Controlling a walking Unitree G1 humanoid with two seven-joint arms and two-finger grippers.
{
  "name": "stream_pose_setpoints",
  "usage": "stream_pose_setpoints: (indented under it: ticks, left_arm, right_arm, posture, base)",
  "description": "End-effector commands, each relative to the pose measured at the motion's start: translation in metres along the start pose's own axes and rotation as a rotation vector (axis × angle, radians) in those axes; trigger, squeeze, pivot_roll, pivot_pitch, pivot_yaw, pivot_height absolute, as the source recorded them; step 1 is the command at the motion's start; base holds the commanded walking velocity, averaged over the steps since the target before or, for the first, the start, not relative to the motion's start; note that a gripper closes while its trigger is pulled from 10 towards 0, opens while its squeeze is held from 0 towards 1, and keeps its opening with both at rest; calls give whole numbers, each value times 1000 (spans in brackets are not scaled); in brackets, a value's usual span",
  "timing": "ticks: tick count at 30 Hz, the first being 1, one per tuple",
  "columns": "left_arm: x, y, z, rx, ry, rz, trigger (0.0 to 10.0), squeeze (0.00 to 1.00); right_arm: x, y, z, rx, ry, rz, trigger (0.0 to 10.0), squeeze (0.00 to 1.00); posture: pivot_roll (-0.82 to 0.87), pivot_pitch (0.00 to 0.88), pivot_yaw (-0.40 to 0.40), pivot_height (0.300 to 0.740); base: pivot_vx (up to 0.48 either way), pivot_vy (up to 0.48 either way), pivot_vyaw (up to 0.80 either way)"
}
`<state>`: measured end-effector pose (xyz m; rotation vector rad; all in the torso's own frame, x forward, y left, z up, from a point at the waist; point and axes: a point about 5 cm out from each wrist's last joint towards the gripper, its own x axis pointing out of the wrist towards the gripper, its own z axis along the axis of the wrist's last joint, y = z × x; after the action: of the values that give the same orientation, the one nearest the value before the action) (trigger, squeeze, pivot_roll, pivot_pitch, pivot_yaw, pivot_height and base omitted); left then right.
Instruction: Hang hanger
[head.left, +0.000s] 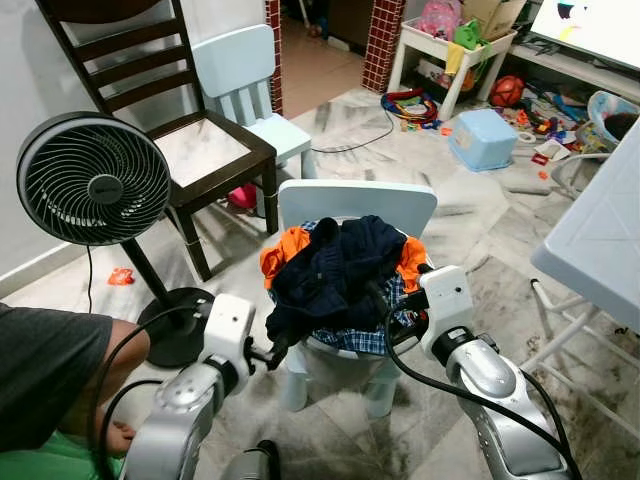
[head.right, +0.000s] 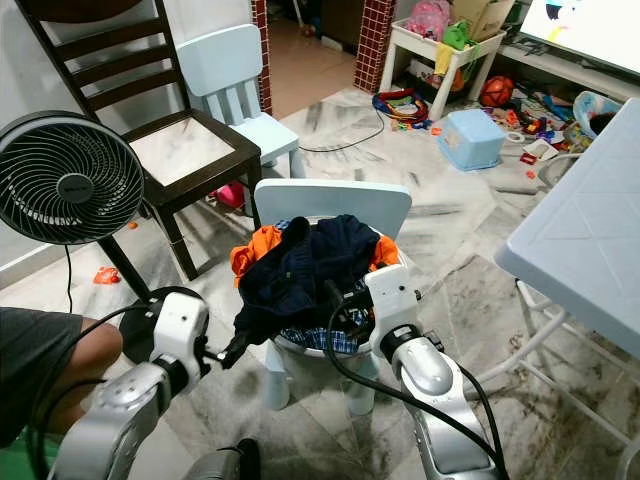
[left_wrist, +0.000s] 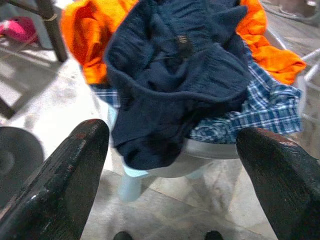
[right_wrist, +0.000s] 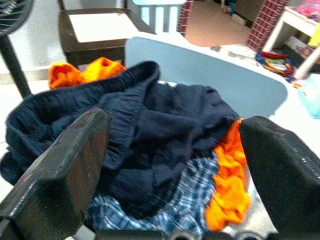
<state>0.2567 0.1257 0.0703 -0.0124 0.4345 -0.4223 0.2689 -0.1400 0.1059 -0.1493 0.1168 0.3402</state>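
A small pale-blue plastic child's chair (head.left: 356, 205) stands at the centre of the head views on the grey marbled tile floor (head.left: 470, 225). Its seat carries a heap of clothing: a dark navy knitted garment (head.left: 335, 265) on top, an orange garment (head.left: 285, 250) showing at 9 and 3 o'clock of the heap, and a blue-and-white checked shirt (head.left: 375, 335) at 6 o'clock.

The left gripper (left_wrist: 175, 165) sits at 7 o'clock of the heap, fingers spread wide, its tips just beside the hanging navy hem; contact cannot be determined. The right gripper (right_wrist: 172, 150) sits at 4 o'clock of the heap, fingers likewise spread, level with the clothing.

No hanger can be made out among the clothing.

A black pedestal fan (head.left: 92, 180) stands at 9 o'clock of the chair, with a dark wooden chair (head.left: 165, 110) at 10 o'clock. A white plastic table (head.left: 600, 235) is at 3 o'clock.
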Motion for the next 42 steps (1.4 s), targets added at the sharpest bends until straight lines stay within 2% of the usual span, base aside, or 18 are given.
stream_pose_setpoints:
  ticks: [1, 2, 4, 5, 6, 9, 10, 11, 17, 26, 34, 42]
  left_arm:
    - [4, -1, -2, -33, 14, -8, 10000, 1000]
    - [4, -1, -2, -33, 14, -8, 10000, 1000]
    - [10, 0, -1, -61, 36, 23, 10000, 337]
    - [12, 0, 0, -57, 33, 28, 10000, 337]
    - [14, 1, 2, -51, 23, 30, 10000, 259]
    - [17, 2, 7, -46, -14, 38, 10000, 251]
    - [19, 3, 8, -57, -24, 39, 10000, 43]
    - [20, 3, 7, -71, -21, 41, 10000, 0]
    - [23, 8, 3, -151, 18, 73, 10000, 0]
    - [31, 11, -1, -138, 36, 99, 10000, 0]
    - [44, 13, -5, -152, 61, 104, 10000, 0]
    - [53, 9, -5, -148, 60, 82, 10000, 0]
  right_arm:
    - [-4, -4, 4, -12, -15, -16, 10000, 0]
    - [-4, -4, 4, -12, -15, -16, 10000, 0]
    - [-8, -8, 3, -17, -10, -27, 10000, 0]
    - [-9, -8, 3, -18, -9, -27, 10000, 0]
    - [-10, -8, 3, -19, -7, -27, 10000, 0]
    - [-12, -8, 2, -22, -4, -28, 10000, 0]
    - [-13, -8, 2, -23, -2, -29, 10000, 0]
    - [-13, -9, 2, -23, -1, -29, 10000, 0]
    - [-13, -10, 4, -29, 1, -26, 10000, 0]
    - [-15, -11, 4, -33, 6, -23, 10000, 0]
    - [-16, -11, 5, -34, 9, -22, 10000, 0]
    - [-17, -11, 4, -32, 13, -24, 10000, 0]
  posture:
    - [13, 107, 1, 740]
    - [13, 107, 1, 740]
    - [-5, 113, -2, 740]
    - [-5, 113, -2, 740]
    - [-6, 113, -2, 740]
    - [-16, 114, -6, 740]
    - [-17, 113, -8, 740]
    - [-18, 114, -9, 740]
    - [-18, 115, -16, 740]
    - [-25, 124, -23, 740]
    - [-35, 130, -24, 740]
    - [-40, 134, -24, 740]
  base:
    - [0, 0, 0]
    - [0, 0, 0]
    - [0, 0, 0]
    - [0, 0, 0]
    - [0, 0, 0]
    - [0, 0, 0]
    - [0, 0, 0]
    - [0, 0, 0]
    - [0, 0, 0]
    - [0, 0, 0]
    - [0, 0, 0]
    - [0, 0, 0]
